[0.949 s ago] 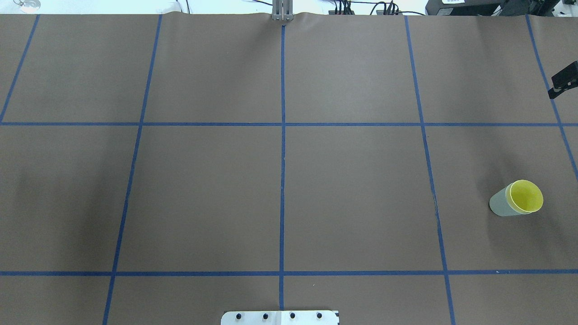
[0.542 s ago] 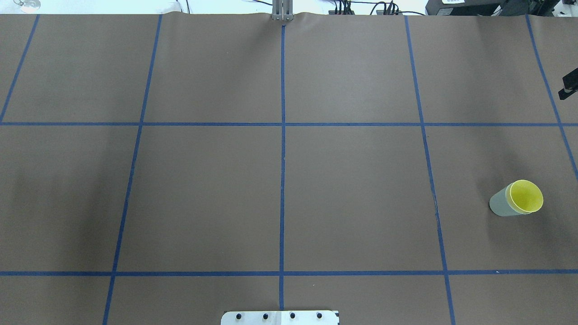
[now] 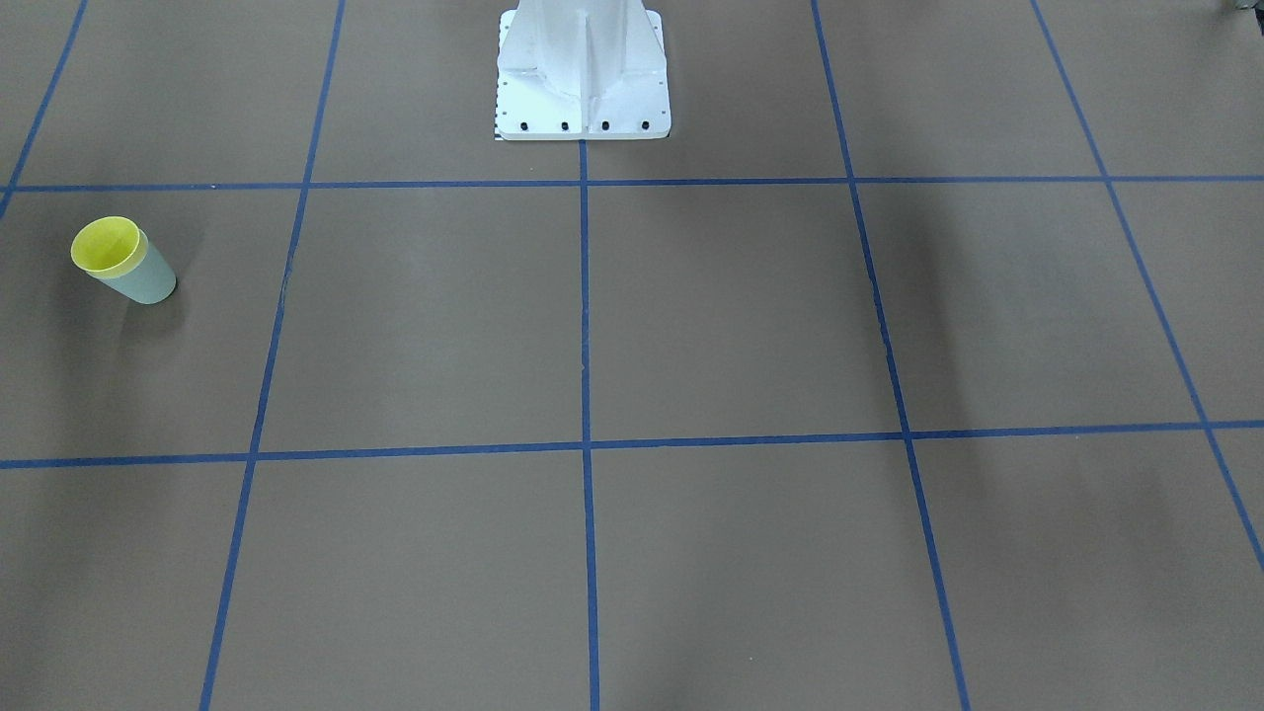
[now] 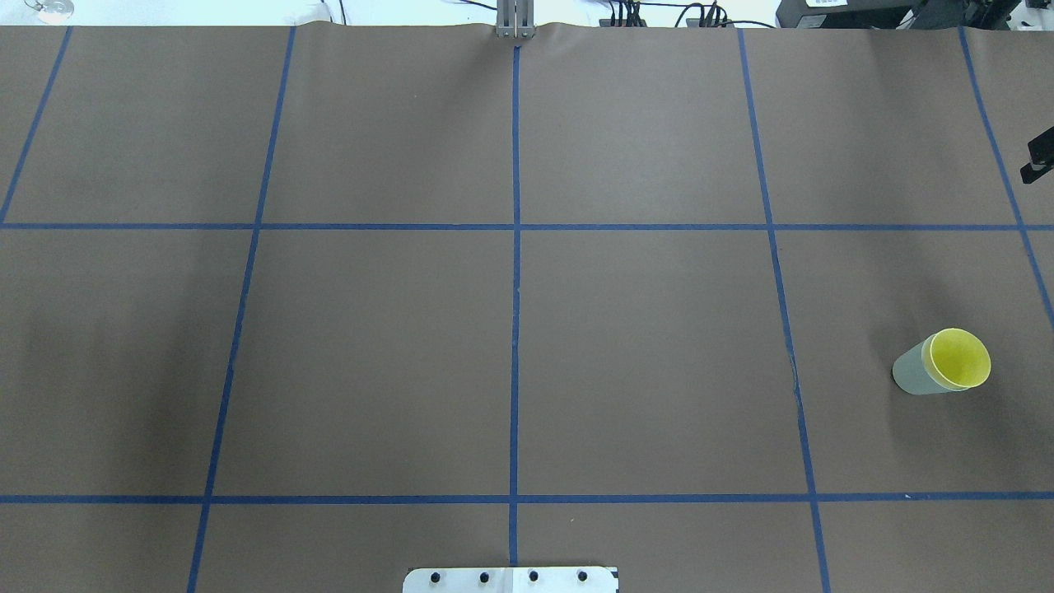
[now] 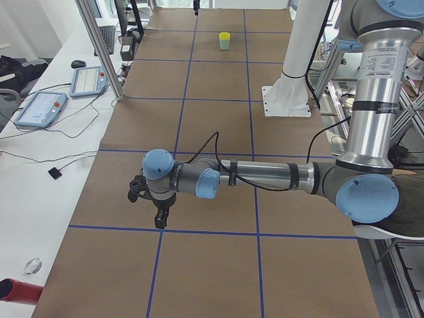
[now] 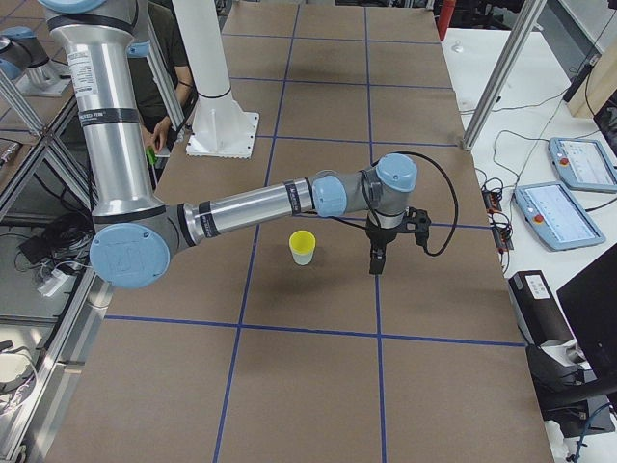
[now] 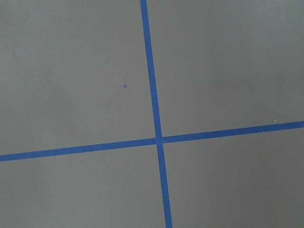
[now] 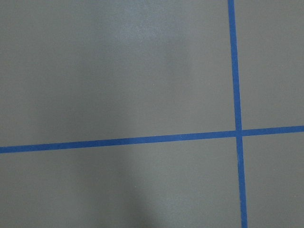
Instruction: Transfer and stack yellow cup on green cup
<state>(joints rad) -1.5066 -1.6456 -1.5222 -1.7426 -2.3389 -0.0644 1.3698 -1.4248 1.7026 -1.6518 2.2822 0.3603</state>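
The yellow cup (image 4: pixel 959 359) sits nested inside the green cup (image 4: pixel 910 375), with only its bright rim and inner wall showing above the mint-green wall. The pair stands upright on the brown worktop (image 4: pixel 642 346), mouth up, so its long axis is vertical; the lean seen from overhead looks like camera angle only, since the right-side view shows the stack standing straight.

The right end effector (image 6: pixel 375 268) points its fingers down at the worktop. From it, the stacked cups lie toward the robot's base and a little toward the worktop's middle, near but clearly apart, with nothing touching them. Whether its fingers are spread or pressed together cannot be told: the side view is too small, and overhead only a black sliver of it shows at the picture's edge. Nothing appears to be held in it.

The left end effector (image 5: pixel 159 222) hangs over the opposite end of the worktop, and from there the cups are far off along the worktop's length. Its finger state cannot be told either. Both wrist cameras show only bare paper and blue tape lines.

The right arm is by far the nearer one. Judging by the nesting, the stacking looks complete, so any withdrawal should avoid sweeping base-ward through the stack
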